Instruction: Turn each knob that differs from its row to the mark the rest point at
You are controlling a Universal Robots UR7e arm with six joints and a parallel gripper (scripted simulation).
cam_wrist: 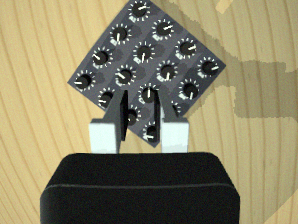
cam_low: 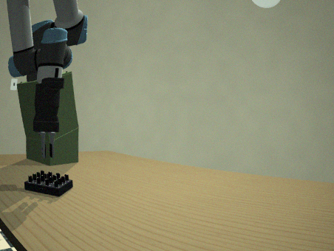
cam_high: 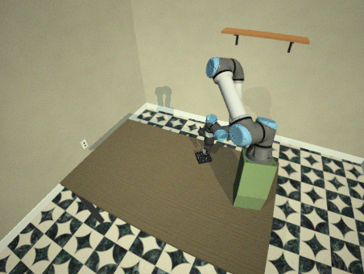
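The black knob box point(cam_high: 204, 159) point(cam_low: 41, 189) point(cam_wrist: 132, 43) stands on the table, turned diagonally in the wrist view. Its names lie lower left of the knobs, so row A runs along the upper right edge. Lines in row A point right and slightly up, in row B down. C1 point(cam_wrist: 101, 57) and C2 point(cam_wrist: 124, 76) point up-left; C3 point(cam_wrist: 149, 94) points up. C4 is mostly hidden by a finger. D1, D2 and D4 point roughly left; D3's line is unclear. My gripper point(cam_low: 47, 157) point(cam_wrist: 141, 105) is partly open, empty, above the box.
The green pedestal point(cam_high: 252, 183) point(cam_low: 66, 118) under the arm stands on the table point(cam_high: 141, 177) point(cam_low: 185, 207) behind the box in the exterior view. An orange shelf point(cam_high: 266, 35) is on the wall. Arm shadows fall beside the box. A white socket is discernible on the left wall in the top view.
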